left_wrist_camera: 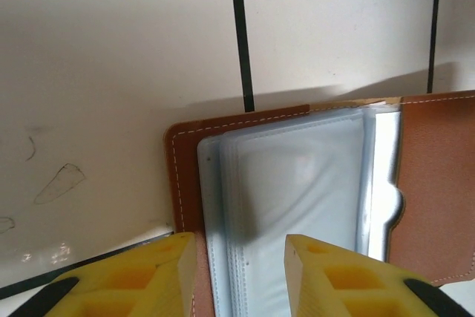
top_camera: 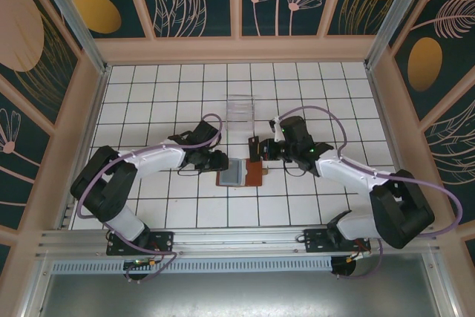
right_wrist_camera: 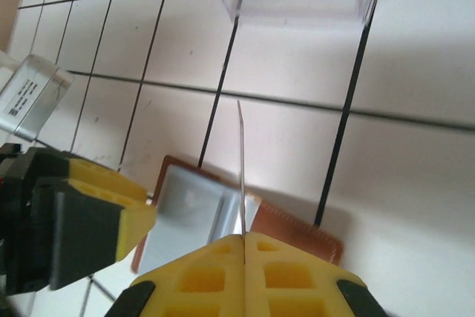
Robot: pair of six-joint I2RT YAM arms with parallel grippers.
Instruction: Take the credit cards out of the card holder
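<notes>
1. Evidently pinched a credit card (right_wrist_camera: pixel 241 168) edge-on in the right gripper (right_wrist_camera: pixel 243 239), jaws pressed together, near the open card holder (left_wrist_camera: pixel 438 183) — thin hold, could slip.
2. Held left gripper (left_wrist_camera: pixel 241 257) spread astride the card holder — unpinned, could drag.

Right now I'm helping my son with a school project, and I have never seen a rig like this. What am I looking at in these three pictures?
These are two robot arms bolted at the near edge of a white tiled table. The wide picture looks down from above and behind them. The other two come from a small camera on each wrist, so the yellow fingers at the bottom are that arm's own.

On the table lie an open brown card holder with grey-blue sleeves and, further back, a clear plastic box. The right hand pinches a thin card, seen edge-on, near the holder. The left hand sits at the holder's sleeves with its fingers apart, clamping nothing that I can see.
</notes>
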